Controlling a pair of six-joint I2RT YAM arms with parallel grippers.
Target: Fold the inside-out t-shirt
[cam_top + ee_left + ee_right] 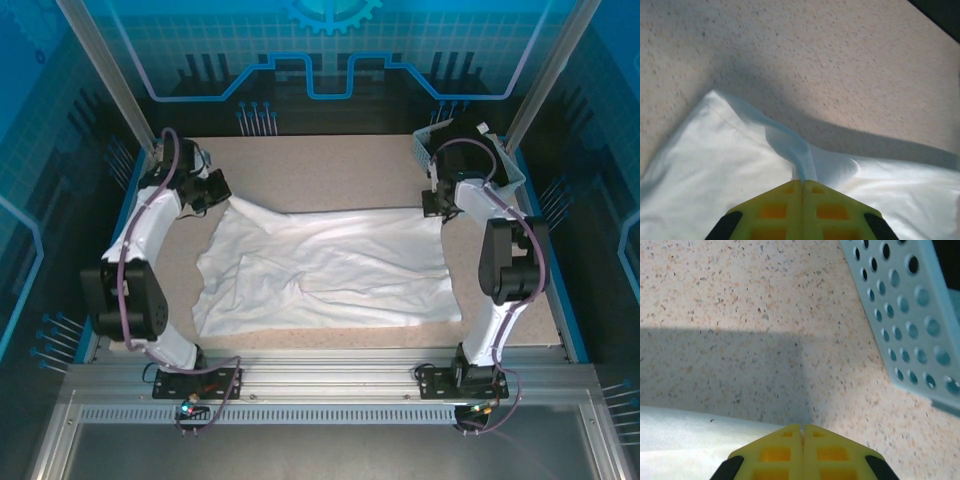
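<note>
Your thin white cotton t-shirt lies spread out and rumpled across the middle of the speckled beige counter, its long side running left to right between the two arms.

Your left tool sits at the far-left corner of the t-shirt. From the left wrist, the left tool is clenched: its yellow fingers are pressed together, and a raised ridge of white cloth runs straight into the seam between them, so it is grasping the t-shirt there. The fabric around it is lifted off the counter.

Your right tool sits at the far-right corner of the t-shirt. From the right wrist, the right tool is also clenched, yellow fingers together, with a sliver of white at their seam and the t-shirt's edge running under them from the left.

A light blue perforated plastic basket stands on the counter near that tool, at the far-right corner.
</note>
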